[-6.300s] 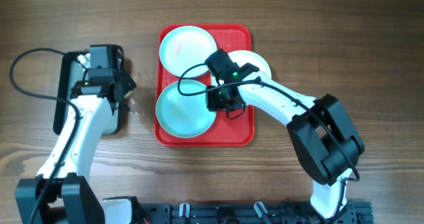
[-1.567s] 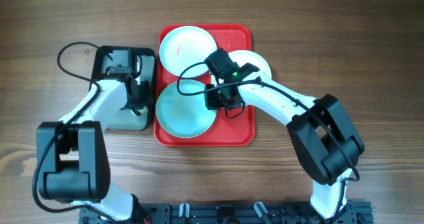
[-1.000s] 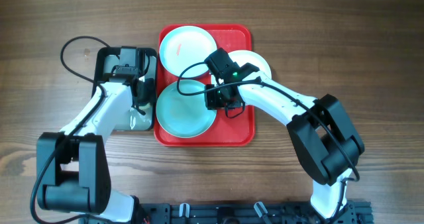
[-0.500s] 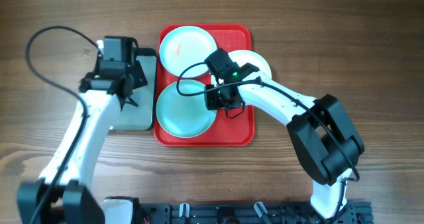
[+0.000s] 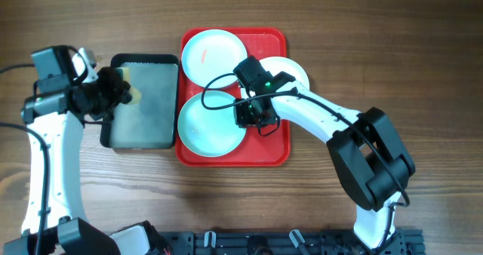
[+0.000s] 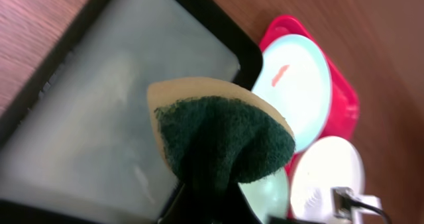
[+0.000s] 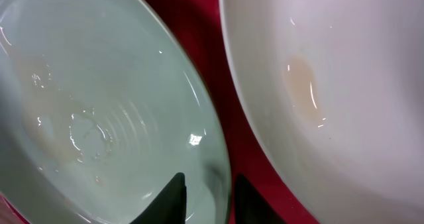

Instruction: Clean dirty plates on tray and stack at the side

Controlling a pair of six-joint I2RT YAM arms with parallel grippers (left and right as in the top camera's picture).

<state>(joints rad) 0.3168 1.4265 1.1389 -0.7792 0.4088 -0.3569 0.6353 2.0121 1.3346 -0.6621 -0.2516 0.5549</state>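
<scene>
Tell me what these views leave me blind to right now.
- Left wrist: the sponge hides the left gripper fingers and part of the pan.
- Right wrist: the bottom edge cuts off the right gripper; whether it clamps the near turquoise plate at its rim is unclear.
- Overhead: the right arm covers part of the white plate.

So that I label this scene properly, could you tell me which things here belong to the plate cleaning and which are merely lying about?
For the job: smeared turquoise plate; nearer turquoise plate; white plate; red tray; sponge, held by the left gripper.
Lying about: black-rimmed pan left of the tray; wooden table.
</scene>
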